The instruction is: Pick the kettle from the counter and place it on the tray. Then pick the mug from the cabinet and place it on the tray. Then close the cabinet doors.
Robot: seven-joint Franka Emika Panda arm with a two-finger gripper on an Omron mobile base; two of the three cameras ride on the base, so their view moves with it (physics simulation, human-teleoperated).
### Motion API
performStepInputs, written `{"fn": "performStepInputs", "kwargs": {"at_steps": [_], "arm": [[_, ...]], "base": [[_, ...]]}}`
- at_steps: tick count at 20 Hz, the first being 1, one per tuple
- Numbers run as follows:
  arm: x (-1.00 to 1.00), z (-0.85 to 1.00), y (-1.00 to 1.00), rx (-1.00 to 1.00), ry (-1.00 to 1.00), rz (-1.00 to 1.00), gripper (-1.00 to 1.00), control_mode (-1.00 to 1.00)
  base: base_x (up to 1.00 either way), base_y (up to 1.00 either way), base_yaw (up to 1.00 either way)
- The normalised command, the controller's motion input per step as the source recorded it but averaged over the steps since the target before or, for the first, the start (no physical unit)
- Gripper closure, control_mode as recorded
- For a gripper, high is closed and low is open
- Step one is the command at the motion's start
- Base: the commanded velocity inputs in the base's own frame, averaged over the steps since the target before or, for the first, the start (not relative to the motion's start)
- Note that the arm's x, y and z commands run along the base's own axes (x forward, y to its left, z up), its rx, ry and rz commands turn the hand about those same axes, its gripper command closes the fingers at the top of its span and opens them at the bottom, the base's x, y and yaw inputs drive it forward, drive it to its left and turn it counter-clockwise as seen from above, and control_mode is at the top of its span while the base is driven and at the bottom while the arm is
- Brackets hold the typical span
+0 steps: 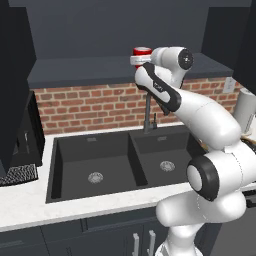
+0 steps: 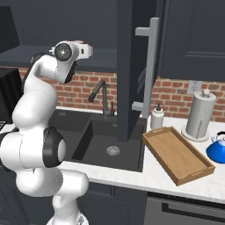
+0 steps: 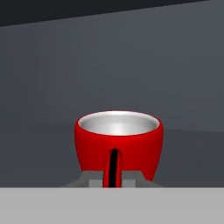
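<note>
The red mug (image 3: pixel 118 142) stands on the dark shelf of the open cabinet (image 1: pixel 90 70), its loop handle turned toward the hand. My gripper (image 3: pixel 113 178) is shut on that handle, one fingertip on each side. From the left base view the mug (image 1: pixel 142 52) shows just above the gripper (image 1: pixel 138 61), with the arm reaching up and back into the cabinet. The blue kettle (image 2: pixel 217 149) sits on the white counter (image 2: pixel 132 171) at the far right. An empty wooden tray (image 2: pixel 173 151) lies on the counter just left of the kettle.
An open cabinet door (image 2: pixel 132 66) with a silver bar handle (image 2: pixel 150 66) hangs over the sink between arm and tray. The black double sink (image 1: pixel 120 160) and faucet (image 1: pixel 148 112) lie below the gripper. A paper-towel roll (image 2: pixel 200 115) and soap dispenser (image 2: pixel 157 117) stand behind the tray.
</note>
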Motion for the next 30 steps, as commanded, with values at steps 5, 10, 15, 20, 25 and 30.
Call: {"fn": "performStepInputs", "kwargs": {"at_steps": [5,10,15,20,25,30], "arm": [[0.0,0.0,0.0,0.0,0.0,0.0,1.0,-1.0],[-0.06,0.0,0.0,0.0,0.0,0.0,1.0,-1.0],[-0.42,-0.01,0.0,0.0,0.0,-0.01,1.0,-1.0],[-0.93,-0.08,0.0,0.0,-0.05,-0.01,1.0,-1.0],[-1.0,-0.15,0.0,0.0,-0.14,-0.01,1.0,-1.0],[-1.0,-0.13,0.0,0.0,-0.13,-0.02,1.0,-1.0]], "base": [[0.0,0.0,0.0],[0.0,0.0,0.0],[0.0,0.0,0.0],[0.0,0.0,0.0],[0.0,0.0,0.0],[0.0,0.0,0.0]]}}
